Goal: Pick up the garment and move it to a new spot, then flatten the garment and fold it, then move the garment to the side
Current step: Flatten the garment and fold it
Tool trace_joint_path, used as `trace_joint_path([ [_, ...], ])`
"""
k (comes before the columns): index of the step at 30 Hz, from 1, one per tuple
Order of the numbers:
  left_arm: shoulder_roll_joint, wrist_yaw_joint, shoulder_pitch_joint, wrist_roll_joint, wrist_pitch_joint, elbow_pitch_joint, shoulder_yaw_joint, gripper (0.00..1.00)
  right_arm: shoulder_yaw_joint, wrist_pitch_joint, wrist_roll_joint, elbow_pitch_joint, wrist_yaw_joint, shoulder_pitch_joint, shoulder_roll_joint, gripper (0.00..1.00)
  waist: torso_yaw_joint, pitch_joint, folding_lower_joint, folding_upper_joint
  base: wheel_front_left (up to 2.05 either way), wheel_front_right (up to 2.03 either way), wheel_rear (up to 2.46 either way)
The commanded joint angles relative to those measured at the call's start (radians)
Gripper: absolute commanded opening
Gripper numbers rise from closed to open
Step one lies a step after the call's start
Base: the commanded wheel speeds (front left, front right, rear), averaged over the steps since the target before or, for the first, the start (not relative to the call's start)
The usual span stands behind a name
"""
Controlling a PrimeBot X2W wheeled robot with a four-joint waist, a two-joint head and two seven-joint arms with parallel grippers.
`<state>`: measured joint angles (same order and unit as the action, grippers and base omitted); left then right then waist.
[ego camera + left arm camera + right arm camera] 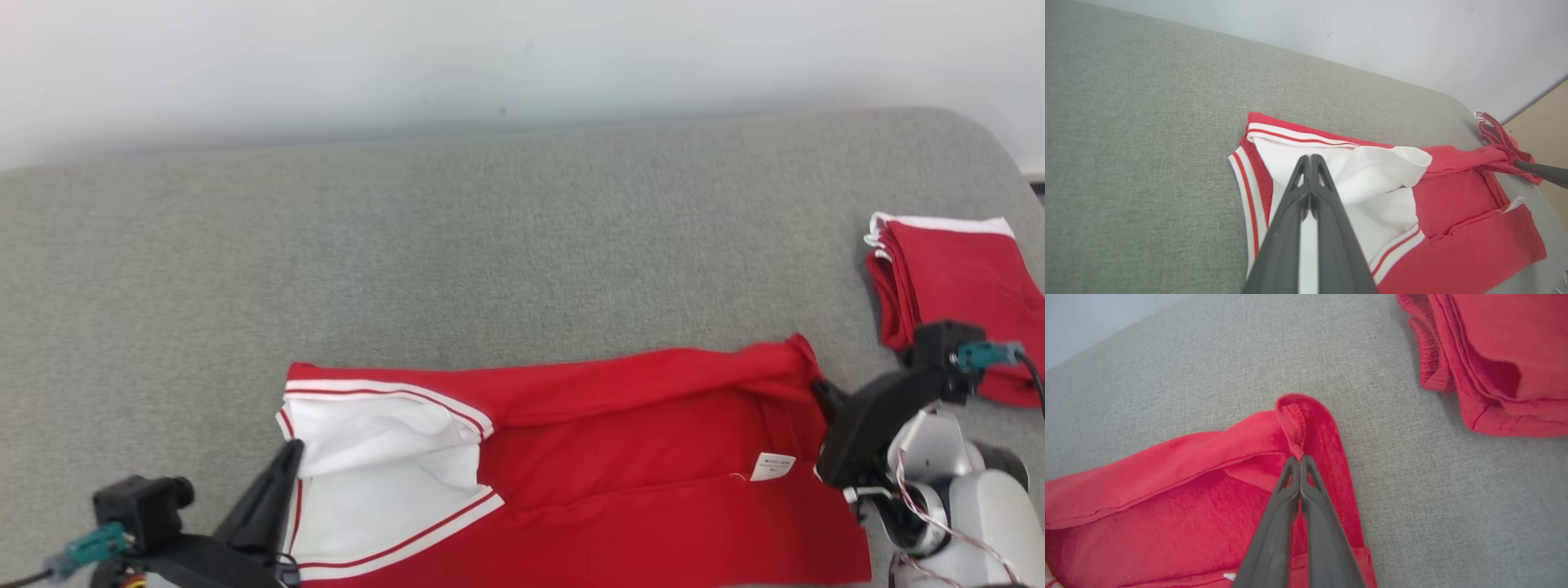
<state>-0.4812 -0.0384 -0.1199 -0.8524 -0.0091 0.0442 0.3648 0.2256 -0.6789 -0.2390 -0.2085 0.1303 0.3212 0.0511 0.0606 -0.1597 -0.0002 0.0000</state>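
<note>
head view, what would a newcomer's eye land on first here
The red garment with its white, striped end, spread across the near part of the grey cushion. The right gripper is shut on its red hem, and the shut left gripper points at its white end. A folded red stack sits at the far right.
</note>
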Motion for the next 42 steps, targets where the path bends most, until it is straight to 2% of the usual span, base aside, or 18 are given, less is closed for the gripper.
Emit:
trace_joint_path([
  [1,0.010,-0.003,0.015,0.003,-0.010,0.009,0.008,0.00,0.009,-0.007,-0.012,0.004,0.001,-0.027,-0.001,0.00,-0.022,0.028,0.0002,0.0000,0.00,0.00,0.00],
  [11,0.049,0.019,0.063,0.017,-0.067,0.088,0.026,0.00,0.051,-0.076,-0.054,0.061,0.001,-0.173,-0.001,0.00,-0.031,0.089,0.0002,0.0000,0.00,0.00,0.00],
  [24,0.063,0.041,0.073,0.074,-0.107,0.161,0.066,0.00,0.034,-0.111,-0.052,0.062,0.001,-0.239,-0.001,0.00,-0.029,0.114,0.0002,0.0000,0.00,0.00,0.00],
  [25,0.066,0.049,0.071,0.084,-0.115,0.171,0.066,0.30,0.030,-0.114,-0.046,0.061,0.001,-0.243,-0.001,0.00,-0.029,0.115,0.0002,0.0000,0.00,0.00,0.00],
  [26,0.068,0.053,0.070,0.090,-0.122,0.182,0.068,0.95,0.027,-0.117,-0.045,0.061,0.001,-0.246,-0.001,0.06,-0.028,0.117,0.0002,0.0000,0.00,0.00,0.00],
  [27,0.071,0.058,0.071,0.095,-0.127,0.194,0.070,1.00,0.026,-0.118,-0.043,0.061,0.001,-0.247,-0.001,0.25,-0.028,0.120,0.0002,0.0000,0.00,0.00,0.00],
  [28,0.071,0.060,0.071,0.103,-0.130,0.203,0.075,1.00,0.021,-0.124,-0.040,0.058,0.001,-0.252,-0.001,1.00,-0.027,0.124,0.0002,0.0000,0.00,0.00,0.00],
  [32,0.075,0.089,0.091,0.125,-0.168,0.230,0.073,1.00,0.032,-0.155,-0.029,0.059,0.001,-0.282,-0.001,1.00,-0.028,0.142,0.0002,0.0000,0.00,0.00,0.00],
  [36,0.074,0.123,0.113,0.159,-0.221,0.228,0.051,1.00,0.066,-0.139,-0.046,0.096,0.001,-0.308,-0.001,1.00,-0.034,0.161,0.0002,0.0000,0.00,0.00,0.00],
  [40,0.091,0.145,0.137,0.197,-0.254,0.166,-0.004,1.00,0.104,-0.094,-0.086,0.146,0.001,-0.334,-0.002,1.00,-0.045,0.175,0.0002,0.0000,0.00,0.00,0.00],
  [42,0.104,0.136,0.149,0.237,-0.255,0.107,-0.045,1.00,0.118,-0.070,-0.100,0.164,0.001,-0.345,-0.001,1.00,-0.050,0.181,0.0002,0.0000,0.00,0.00,0.00],
])
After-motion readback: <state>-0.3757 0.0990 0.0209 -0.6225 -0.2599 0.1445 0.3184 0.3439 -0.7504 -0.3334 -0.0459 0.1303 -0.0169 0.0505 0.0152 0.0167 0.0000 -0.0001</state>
